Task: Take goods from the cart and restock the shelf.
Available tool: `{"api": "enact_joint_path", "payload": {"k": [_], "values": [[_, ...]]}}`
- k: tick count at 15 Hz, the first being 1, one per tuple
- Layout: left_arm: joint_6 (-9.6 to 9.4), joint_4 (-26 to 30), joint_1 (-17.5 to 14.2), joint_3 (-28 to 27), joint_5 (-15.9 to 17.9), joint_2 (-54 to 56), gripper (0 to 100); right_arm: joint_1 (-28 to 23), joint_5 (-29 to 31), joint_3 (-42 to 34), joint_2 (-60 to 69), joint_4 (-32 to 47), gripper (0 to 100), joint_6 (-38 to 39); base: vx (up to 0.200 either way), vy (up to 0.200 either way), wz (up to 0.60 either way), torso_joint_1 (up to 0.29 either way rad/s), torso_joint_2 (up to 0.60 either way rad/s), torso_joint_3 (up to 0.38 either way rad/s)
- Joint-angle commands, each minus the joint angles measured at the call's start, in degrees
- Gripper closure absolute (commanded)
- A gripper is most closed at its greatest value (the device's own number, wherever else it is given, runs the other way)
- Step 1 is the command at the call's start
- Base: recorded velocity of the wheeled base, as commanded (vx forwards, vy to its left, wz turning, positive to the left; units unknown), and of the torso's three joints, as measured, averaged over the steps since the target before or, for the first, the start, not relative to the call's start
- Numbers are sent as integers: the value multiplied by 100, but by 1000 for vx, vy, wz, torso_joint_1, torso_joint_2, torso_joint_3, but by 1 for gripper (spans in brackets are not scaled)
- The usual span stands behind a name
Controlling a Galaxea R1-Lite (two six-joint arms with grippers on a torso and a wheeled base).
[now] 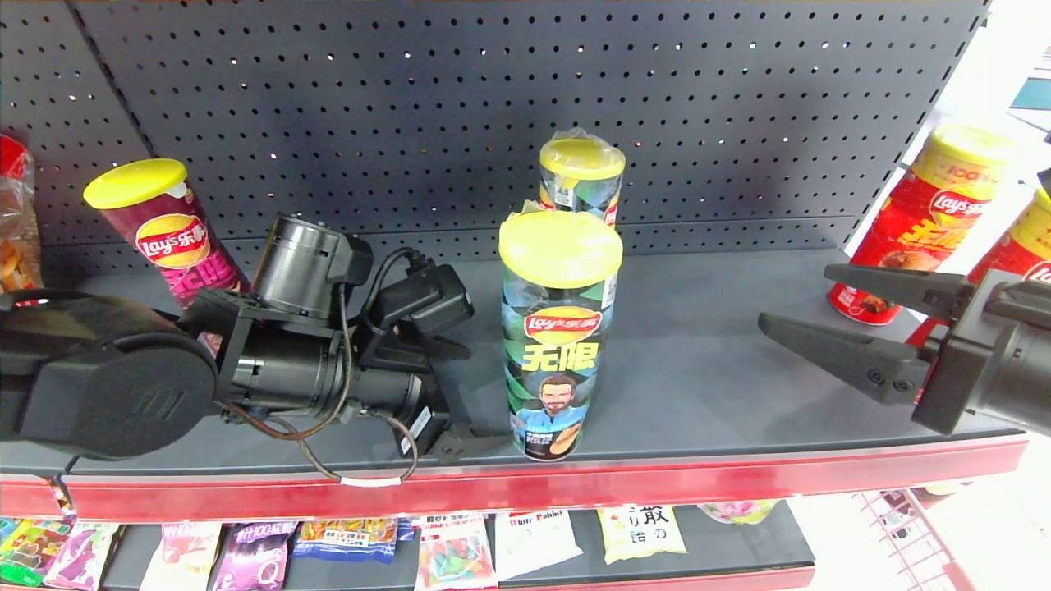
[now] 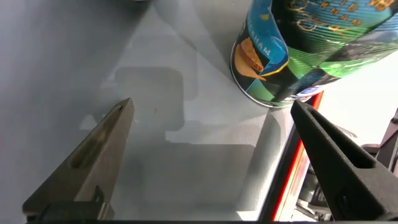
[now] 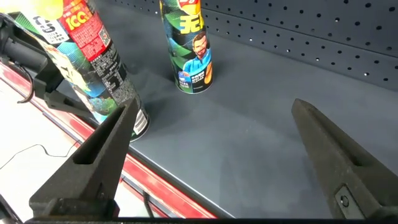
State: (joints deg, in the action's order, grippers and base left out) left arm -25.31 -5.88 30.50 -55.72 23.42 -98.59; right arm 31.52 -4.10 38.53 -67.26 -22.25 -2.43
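Front can (image 1: 558, 328) upright near shelf (image 1: 722, 353) edge: light, stiff tube, slick wrap (tippy, I judge); grip mid-body. Left gripper (image 2: 212, 106) and right gripper (image 1: 795, 295) both spread, empty.

A magenta can (image 1: 168, 234) with a yellow lid was seen tilted before the perforated back panel (image 1: 410, 90), at the left of the shelf (image 1: 706, 353). Two red cans (image 1: 920, 222) were stood at the far right (beyond the panel's edge). Snack packets (image 1: 443, 550) were laid out on the lower shelf (image 1: 739, 546).
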Motion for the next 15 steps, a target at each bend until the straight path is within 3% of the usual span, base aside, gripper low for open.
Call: {"api": "enact_joint_path", "payload": {"k": [1, 15], "values": [[0, -1, 9, -18, 5, -38, 0, 3, -3, 14, -16, -8, 0, -4, 0, 0, 0, 0, 0, 0], [8, -1, 70, -193, 5, -179, 0, 12, -3, 5, -7, 1, 0, -4, 0, 0, 0, 0, 0, 0]]}}
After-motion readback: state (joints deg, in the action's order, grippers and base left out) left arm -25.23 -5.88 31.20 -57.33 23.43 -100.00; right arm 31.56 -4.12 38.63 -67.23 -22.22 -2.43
